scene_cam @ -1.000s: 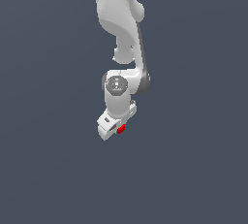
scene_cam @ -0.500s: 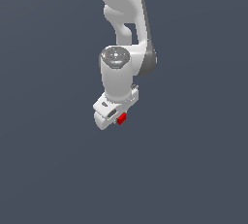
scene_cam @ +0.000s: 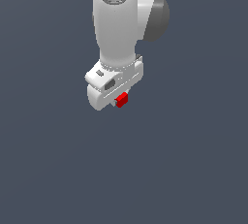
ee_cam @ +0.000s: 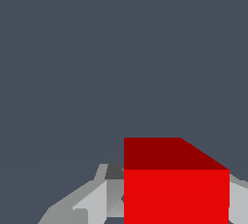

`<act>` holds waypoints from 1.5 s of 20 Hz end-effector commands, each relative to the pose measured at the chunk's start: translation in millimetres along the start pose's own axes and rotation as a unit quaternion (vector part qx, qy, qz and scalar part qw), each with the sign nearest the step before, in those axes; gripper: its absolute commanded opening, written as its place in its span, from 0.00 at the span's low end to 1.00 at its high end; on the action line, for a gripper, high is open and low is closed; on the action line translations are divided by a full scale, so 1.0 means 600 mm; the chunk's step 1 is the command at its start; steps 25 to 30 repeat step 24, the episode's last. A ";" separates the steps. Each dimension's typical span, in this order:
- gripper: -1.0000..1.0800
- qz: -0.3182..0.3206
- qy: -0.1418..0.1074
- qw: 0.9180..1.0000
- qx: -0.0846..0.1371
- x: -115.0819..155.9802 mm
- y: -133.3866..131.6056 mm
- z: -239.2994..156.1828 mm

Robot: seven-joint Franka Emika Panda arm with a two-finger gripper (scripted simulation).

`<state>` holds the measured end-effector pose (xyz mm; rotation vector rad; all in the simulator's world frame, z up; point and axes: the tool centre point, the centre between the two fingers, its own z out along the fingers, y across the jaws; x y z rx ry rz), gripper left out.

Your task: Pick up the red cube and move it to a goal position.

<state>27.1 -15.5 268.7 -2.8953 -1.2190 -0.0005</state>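
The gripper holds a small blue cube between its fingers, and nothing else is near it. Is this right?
Not quite: the cube is red, not blue. The wrist view shows its bright red faces clearly, and the exterior view shows the same red cube at the tip of the gripper. The rest stands: it sits between the fingers, with only plain grey background around.
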 end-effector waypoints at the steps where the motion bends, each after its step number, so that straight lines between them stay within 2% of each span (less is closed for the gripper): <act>1: 0.00 0.000 0.000 1.000 0.000 0.000 -0.002 -0.049; 7: 0.00 0.000 0.000 1.000 0.000 0.003 -0.002 -0.151; 14: 0.00 0.001 0.000 1.000 0.000 0.006 0.001 -0.224; 20: 0.00 0.001 0.000 1.000 0.000 0.009 0.002 -0.252; 30: 0.00 0.001 0.000 1.000 0.000 0.010 0.003 -0.255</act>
